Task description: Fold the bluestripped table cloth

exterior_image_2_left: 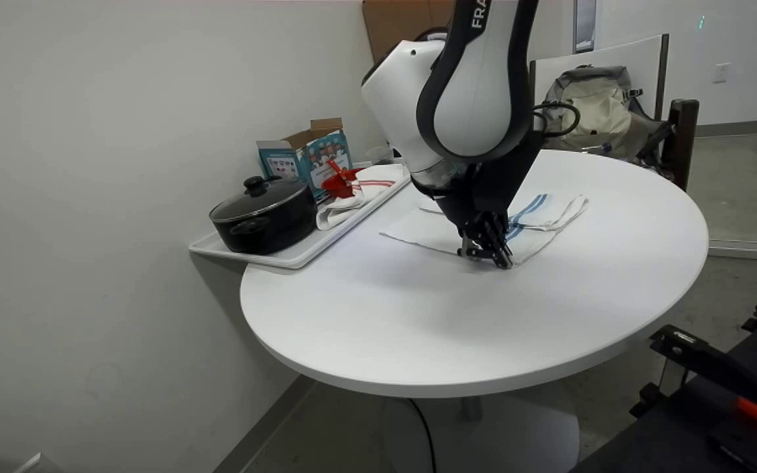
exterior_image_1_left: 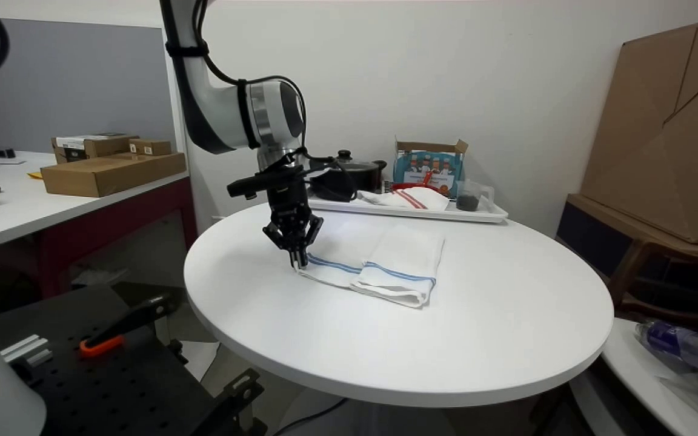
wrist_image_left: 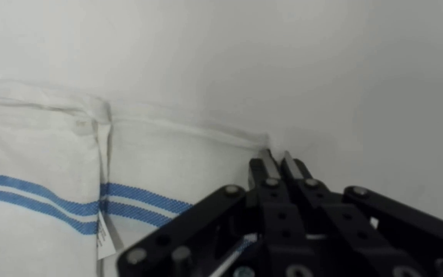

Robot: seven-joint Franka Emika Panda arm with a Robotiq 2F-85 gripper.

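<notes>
The white bluestripped table cloth (exterior_image_1_left: 403, 251) lies flat on the round white tabletop (exterior_image_1_left: 476, 339). One side is folded over in layers; the other is a flatter panel. Double blue stripes cross both parts near one edge. The cloth also shows in an exterior view (exterior_image_2_left: 552, 209), partly behind the arm, and in the wrist view (wrist_image_left: 37, 154). My gripper (exterior_image_1_left: 299, 264) points down at the flat panel's outer corner, at table level. In the wrist view, the fingertips (wrist_image_left: 277, 154) are nearly together with pale fabric between them, shut on that corner. How much fabric is pinched is hard to see.
A white tray (exterior_image_1_left: 409, 214) stands at the table's wall side. It holds a black lidded pot (exterior_image_2_left: 263, 213), a teal box (exterior_image_1_left: 425, 171), a red-striped cloth (exterior_image_1_left: 425, 197), a red utensil and a small dark-bottomed cup (exterior_image_1_left: 468, 200). The arm comes down from above.
</notes>
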